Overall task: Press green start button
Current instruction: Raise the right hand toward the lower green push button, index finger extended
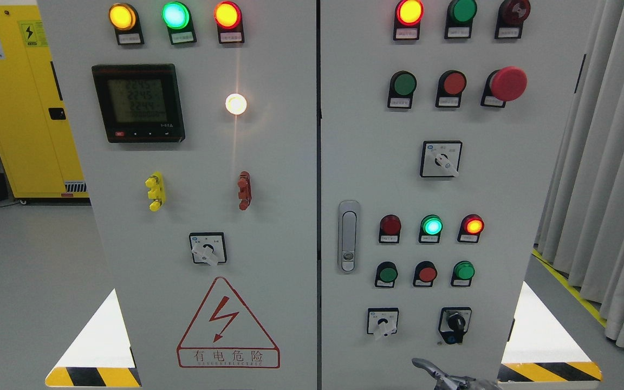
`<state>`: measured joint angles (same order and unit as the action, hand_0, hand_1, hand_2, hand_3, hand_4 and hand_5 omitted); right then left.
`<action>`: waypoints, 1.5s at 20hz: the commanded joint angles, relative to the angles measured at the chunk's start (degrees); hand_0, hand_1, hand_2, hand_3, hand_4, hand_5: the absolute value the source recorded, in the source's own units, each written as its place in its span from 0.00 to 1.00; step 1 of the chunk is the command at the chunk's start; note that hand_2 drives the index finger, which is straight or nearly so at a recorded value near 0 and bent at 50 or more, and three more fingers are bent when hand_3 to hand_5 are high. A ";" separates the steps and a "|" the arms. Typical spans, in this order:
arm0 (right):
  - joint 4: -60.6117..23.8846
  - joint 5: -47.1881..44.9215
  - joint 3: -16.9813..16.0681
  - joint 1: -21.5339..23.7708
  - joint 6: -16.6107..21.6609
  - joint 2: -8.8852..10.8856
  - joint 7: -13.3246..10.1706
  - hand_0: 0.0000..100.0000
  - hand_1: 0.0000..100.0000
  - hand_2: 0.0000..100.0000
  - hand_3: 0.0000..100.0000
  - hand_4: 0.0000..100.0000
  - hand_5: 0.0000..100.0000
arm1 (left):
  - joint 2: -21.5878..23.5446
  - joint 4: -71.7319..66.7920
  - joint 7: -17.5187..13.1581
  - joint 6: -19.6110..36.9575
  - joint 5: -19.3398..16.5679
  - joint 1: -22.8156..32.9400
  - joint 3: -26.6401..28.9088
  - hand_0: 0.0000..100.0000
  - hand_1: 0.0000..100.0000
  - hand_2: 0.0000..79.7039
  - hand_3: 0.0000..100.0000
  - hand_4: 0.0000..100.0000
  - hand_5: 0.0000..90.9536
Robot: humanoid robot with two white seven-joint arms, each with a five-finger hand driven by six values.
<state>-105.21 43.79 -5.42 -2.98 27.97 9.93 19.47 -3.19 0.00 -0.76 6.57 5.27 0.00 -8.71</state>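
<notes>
A grey 2-door control cabinet (268, 162) filled the head view, its panels facing the camera squarely. The green start button could not be singled out with certainty: the right door carried 3 unlit green push buttons, 1 in the upper row (403, 84), to the left of a red button (454, 83) and a red mushroom stop (508, 83), and 2 in the lower row, at its left end (387, 274) and its right end (463, 270), with a red one (427, 273) between them. Each was round, dome-faced and set in a black collar with a small label plate beneath, its axis pointing straight out of the door toward the viewer. A lit green lamp (431, 225) glowed just above the lower row. At the bottom edge, right of centre, a metallic robot hand (444, 375) showed only a fingertip and part of its body, well below the buttons and touching none; whether its fingers were spread or curled could not be told, but it belonged to the right arm.
</notes>
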 commanded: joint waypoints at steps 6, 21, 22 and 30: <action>-4.13 5.87 0.76 -8.35 -0.46 0.01 4.17 0.28 0.66 0.01 0.75 0.76 0.70 | -2.61 1.41 -0.04 0.03 0.00 -1.14 0.00 0.12 0.56 0.00 0.00 0.00 0.00; 2.72 6.13 3.04 -14.51 -1.51 -0.26 4.44 0.29 0.66 0.00 0.73 0.76 0.70 | -2.79 1.50 -0.04 0.03 0.00 -1.05 -0.17 0.12 0.56 0.00 0.00 0.00 0.00; 3.16 6.14 3.31 -14.95 -1.77 -0.26 4.44 0.29 0.66 0.00 0.73 0.76 0.70 | -2.79 1.58 -0.04 -0.06 0.00 -1.05 -0.17 0.12 0.56 0.00 0.00 0.00 0.00; 4.22 6.48 4.80 -16.44 -3.53 -0.26 4.44 0.30 0.66 0.00 0.73 0.76 0.70 | -2.79 1.50 -0.04 -0.06 0.00 -1.14 -0.17 0.12 0.56 0.00 0.00 0.00 0.00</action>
<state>-103.43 49.89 -1.82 -18.11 24.79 9.73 24.16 -5.74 0.00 -0.76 6.90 5.25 0.00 -8.85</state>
